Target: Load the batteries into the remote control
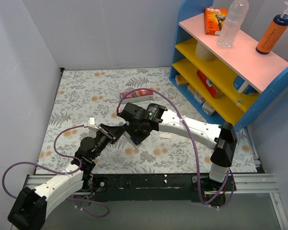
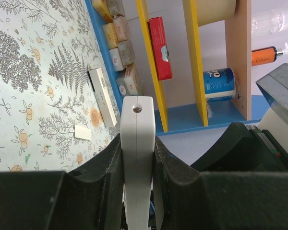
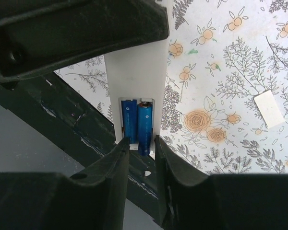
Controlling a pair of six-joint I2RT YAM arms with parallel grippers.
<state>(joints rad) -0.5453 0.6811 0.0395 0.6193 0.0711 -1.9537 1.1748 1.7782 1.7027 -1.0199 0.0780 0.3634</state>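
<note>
The floral cloth (image 1: 86,91) covers the table. The blue shelf (image 1: 273,91) stands along its right side and a red carton (image 1: 137,96) lies flat beyond the arms, so the middle, where both arms meet, has free room on every side. The left gripper (image 2: 138,160) is clamped on the remote (image 2: 138,120), its fingers pressing it from both sides and holding it raised off the middle of the cloth. The right gripper (image 3: 141,153) is the nearer one to the work, its jaws a little apart at the open bay end of the remote. In its wrist view the remote's long axis runs straight away from the fingertips. Two blue batteries (image 3: 137,124) lie side by side in the bay, parallel to that axis. One reaches further toward the fingertips, its end just between them with no clear touch (I judge it not quite seated, though the view does not settle that). Any coming move would be short, a press along or into the bay against the left arm's hold. A small white slip (image 3: 269,109) lies on the cloth well apart.
</note>
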